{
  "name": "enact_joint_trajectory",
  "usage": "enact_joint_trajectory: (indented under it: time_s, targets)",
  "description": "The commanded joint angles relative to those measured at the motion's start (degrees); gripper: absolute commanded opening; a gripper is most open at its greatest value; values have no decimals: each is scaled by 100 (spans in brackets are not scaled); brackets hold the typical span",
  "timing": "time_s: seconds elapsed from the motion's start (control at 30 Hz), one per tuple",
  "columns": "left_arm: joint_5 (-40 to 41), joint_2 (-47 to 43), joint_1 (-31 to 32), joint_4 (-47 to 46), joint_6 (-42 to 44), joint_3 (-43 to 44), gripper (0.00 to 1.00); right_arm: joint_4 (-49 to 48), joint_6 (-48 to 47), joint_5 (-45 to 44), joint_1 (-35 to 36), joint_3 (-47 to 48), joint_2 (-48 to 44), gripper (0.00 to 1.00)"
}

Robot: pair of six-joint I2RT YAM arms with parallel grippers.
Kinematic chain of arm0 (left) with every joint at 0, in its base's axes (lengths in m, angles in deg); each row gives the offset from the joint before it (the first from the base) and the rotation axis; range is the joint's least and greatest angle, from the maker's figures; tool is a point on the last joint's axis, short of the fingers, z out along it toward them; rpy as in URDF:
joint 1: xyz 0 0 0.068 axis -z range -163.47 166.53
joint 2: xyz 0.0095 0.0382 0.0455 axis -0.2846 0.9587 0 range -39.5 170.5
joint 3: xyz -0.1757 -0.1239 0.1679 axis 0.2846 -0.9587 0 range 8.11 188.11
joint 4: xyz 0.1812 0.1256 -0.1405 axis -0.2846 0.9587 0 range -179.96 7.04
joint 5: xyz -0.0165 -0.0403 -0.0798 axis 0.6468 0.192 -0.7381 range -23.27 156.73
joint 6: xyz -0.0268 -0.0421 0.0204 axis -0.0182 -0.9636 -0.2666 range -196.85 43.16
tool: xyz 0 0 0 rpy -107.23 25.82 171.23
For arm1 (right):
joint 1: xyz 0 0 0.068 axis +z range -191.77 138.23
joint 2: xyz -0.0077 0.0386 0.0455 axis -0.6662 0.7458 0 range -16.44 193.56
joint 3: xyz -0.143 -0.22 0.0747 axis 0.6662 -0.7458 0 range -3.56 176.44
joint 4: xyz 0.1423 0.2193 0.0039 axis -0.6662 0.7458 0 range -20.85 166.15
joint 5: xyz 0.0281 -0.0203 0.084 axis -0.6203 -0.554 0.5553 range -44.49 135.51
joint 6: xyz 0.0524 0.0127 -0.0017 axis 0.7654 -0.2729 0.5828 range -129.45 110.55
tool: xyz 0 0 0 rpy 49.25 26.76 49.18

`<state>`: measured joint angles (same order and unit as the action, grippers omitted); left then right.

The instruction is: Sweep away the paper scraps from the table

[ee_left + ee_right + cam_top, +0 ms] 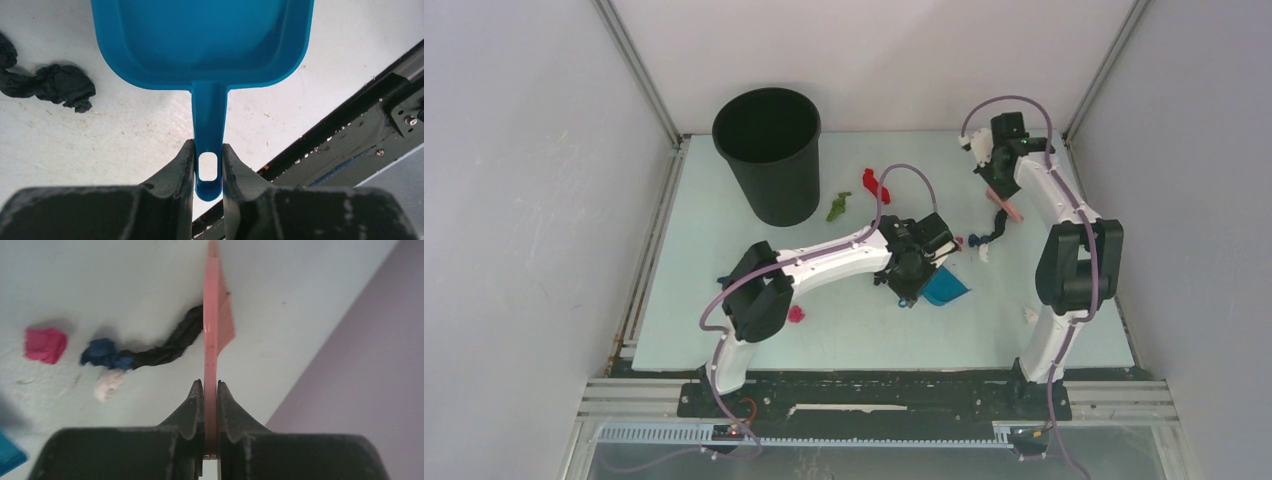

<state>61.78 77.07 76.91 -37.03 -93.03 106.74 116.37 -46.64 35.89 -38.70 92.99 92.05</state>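
My left gripper [913, 272] [208, 150] is shut on the handle of the blue dustpan [947, 289] [202, 40], which sits low over the table [874, 335]. My right gripper [997, 180] [210, 387] is shut on the pink hand brush [1008, 208] [215, 325]. The bristles touch a black twisted scrap [172, 346] joined to a dark blue bit [975, 240] [102, 352]. A magenta scrap [46, 344] and a white bit [109, 385] lie beside them. Red [876, 186], green [838, 206] and magenta [796, 314] scraps lie apart. A black scrap [50, 85] lies left of the dustpan.
A tall black bin [769, 150] stands at the back left of the table. A small white bit [1029, 315] lies near the right arm's base. Metal rails [649, 250] edge the table, and a dark rail [350, 130] runs close to the dustpan's right.
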Motion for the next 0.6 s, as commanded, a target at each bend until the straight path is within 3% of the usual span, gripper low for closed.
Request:
enact_joint_trajectory:
  time_s: [0.0, 0.3, 0.57]
  targets:
    - [-181, 301, -17, 200, 246, 551, 0, 487, 656, 425, 230, -557, -362, 0]
    - [129, 1025, -17, 658, 457, 1533, 0, 1311, 1511, 1952, 477, -1172, -889, 0]
    - [414, 836, -18, 234, 413, 1185, 0, 2006, 1652, 3059, 569, -1517, -1421, 0]
